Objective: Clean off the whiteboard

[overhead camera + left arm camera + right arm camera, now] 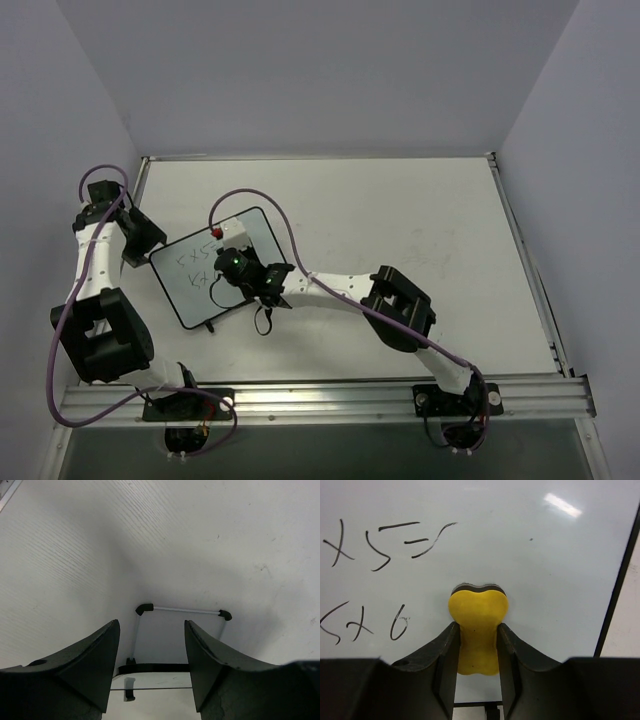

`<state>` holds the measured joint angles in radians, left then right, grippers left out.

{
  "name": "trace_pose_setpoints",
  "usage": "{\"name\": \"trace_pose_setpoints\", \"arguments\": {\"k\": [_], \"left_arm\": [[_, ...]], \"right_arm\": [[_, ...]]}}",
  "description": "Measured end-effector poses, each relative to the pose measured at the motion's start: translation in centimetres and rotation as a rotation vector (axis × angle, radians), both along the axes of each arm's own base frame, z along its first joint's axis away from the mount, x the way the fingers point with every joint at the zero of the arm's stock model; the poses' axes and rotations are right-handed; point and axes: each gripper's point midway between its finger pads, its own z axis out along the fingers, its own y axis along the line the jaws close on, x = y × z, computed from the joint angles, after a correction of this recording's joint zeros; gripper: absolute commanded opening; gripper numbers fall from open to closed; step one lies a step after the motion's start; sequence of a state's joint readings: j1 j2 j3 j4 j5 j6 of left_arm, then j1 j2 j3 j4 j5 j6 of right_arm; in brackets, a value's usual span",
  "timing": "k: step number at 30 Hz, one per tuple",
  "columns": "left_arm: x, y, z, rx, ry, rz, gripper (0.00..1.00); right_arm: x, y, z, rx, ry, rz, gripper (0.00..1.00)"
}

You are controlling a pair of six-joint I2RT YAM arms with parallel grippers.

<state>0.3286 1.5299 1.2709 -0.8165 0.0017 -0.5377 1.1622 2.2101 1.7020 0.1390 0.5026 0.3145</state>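
Observation:
The whiteboard (205, 285) lies tilted at the table's left, with black handwriting (195, 268) on it. In the right wrist view, the board (530, 545) fills the frame, with handwriting (385, 540) at the left. My right gripper (477, 627) is shut on a yellow eraser block (478, 605), whose dark pad rests against the board to the right of the writing. In the top view this gripper (234, 264) is over the board's right part and hides the eraser. My left gripper (152, 625) is open, with the board's black-framed edge (155, 668) between its fingers. It sits at the board's left corner (148, 248).
A white wire stand with black corners (180, 611) shows beyond the board's edge. A small white piece with a red tip (222, 233) is part of my right arm's wrist. Grey walls close in the table on three sides, and a metal rail (330, 400) runs along the front.

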Motion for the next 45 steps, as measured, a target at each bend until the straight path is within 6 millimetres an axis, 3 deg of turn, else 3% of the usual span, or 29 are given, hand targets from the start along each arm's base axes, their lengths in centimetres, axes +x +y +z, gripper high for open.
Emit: {"name": "trace_pose_setpoints", "arguments": {"k": [4,18,35,42,45], "left_arm": [[-0.3,-0.2,-0.3,-0.009,0.007,-0.004,0.63],[-1.3,-1.0,0.2,-0.017,-0.024,-0.013,0.63],[-3.9,-1.5,0.0,0.02,-0.093,-0.003,0.59],[-5.2,-2.9,0.7,0.001,-0.125,-0.013,0.58],[-5.4,-3.6,0.8,-0.022,-0.122,-0.026,0.63]], "right_arm": [[0.9,-0.6,0.0,-0.001,-0.003,-0.021,0.02],[0.6,-0.6,0.2,-0.012,-0.012,-0.028,0.02],[-0.9,-1.4,-1.2,0.0,-0.015,-0.052,0.01],[-1.2,-2.0,-1.5,0.001,-0.014,-0.063,0.01],[-1.3,-2.3,-1.7,-0.001,-0.013,-0.069,0.01]]}}
